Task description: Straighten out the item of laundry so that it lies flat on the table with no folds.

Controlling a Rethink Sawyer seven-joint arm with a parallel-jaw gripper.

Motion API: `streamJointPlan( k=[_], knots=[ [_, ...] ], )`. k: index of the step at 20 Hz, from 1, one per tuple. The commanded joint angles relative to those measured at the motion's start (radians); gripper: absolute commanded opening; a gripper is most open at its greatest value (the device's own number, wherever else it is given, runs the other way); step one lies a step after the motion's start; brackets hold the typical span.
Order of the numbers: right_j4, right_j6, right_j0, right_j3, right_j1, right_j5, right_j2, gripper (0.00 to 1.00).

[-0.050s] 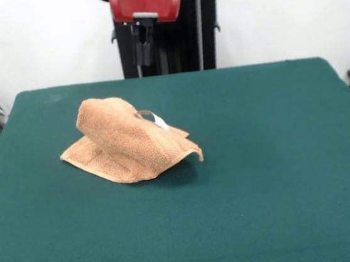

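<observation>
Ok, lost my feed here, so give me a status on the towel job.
Gripper drawn back, high above the table's far edge, holding nothing. Orange-tan hand towel still bunched, humped, one corner lifted, not flat. Nothing in the way.

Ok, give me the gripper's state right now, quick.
Gripper: raised at the table's far side, well clear of the towel, holding nothing; it is shut.

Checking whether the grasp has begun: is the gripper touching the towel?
Apart. The front view shows the gripper hanging up at the table's far edge, with bare green table between it and the crumpled towel.
</observation>
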Motion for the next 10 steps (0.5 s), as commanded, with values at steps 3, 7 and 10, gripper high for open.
streamJointPlan(
  k=[3,7,10],
  knots=[
    [0.026,0.131,0.069,-0.261,0.115,0.255,0.056,0.0],
    [0.022,0.163,0.097,-0.336,0.164,0.277,0.031,0.0],
    [0.013,0.188,0.114,-0.394,0.247,0.245,0.008,0.0]
  ],
)
